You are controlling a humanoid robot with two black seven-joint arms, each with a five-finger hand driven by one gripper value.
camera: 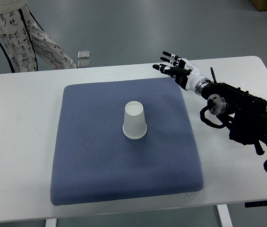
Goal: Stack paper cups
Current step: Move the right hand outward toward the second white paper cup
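- Paper cup (134, 121) stands upside down, mid blue pad (90, 170), w/ nothing else on the pad; can't tell if it's one cup or a stack.
- Risk, as I judge it: cup is light and the pad soft, so a sideways nudge could tip or roll it; a hard squeeze could crush it.
- Right hand (175, 69) hovers near pad's far right corner, well apart from cup; fingers spread, holding and touching nothing.
- Left hand not in view.
- Person's patterned trousers (38, 42) at table's far left edge.
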